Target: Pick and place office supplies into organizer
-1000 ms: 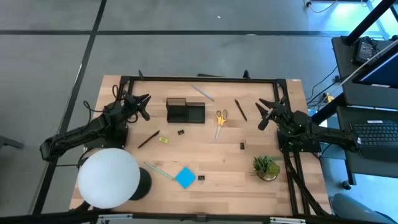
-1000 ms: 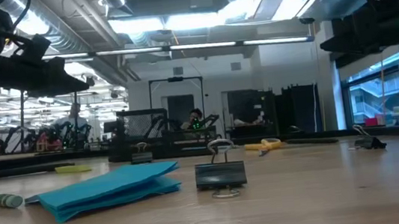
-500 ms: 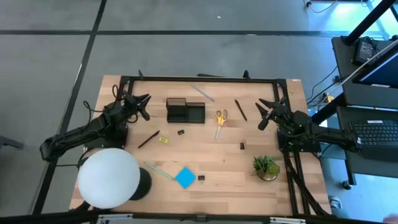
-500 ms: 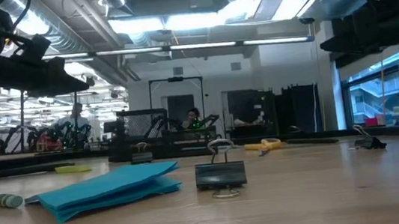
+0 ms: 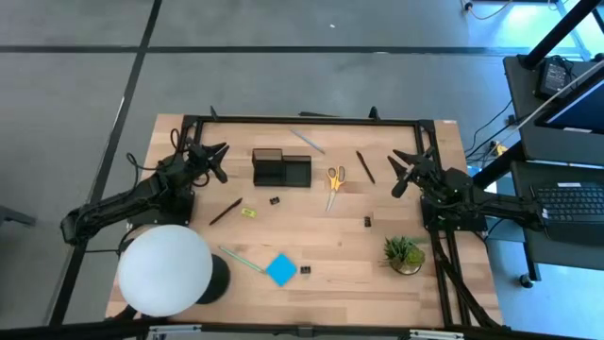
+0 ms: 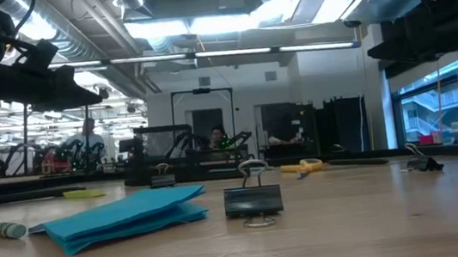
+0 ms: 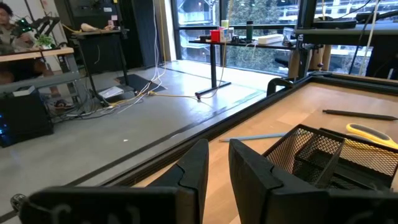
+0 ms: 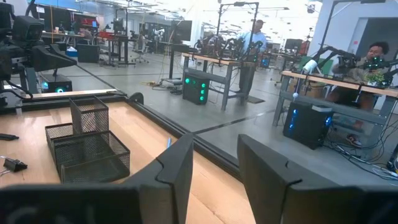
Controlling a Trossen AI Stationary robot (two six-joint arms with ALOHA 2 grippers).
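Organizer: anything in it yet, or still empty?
Empty, as far as visible. The organizer shows only bare mesh compartments in the right wrist view, and scissors, pens and clips all lie on the table.

left tool [image 5: 219, 161] raised, fingers apart | right tool [image 5: 404, 173] raised, fingers apart

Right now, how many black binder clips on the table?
3: one right of the blue note pad at, one below the organizer at, one below the scissors at. Others could be hidden.

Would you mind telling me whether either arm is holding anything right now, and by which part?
Nothing is held. The left gripper and the right gripper both hover above the table with empty gaps between their jaws.
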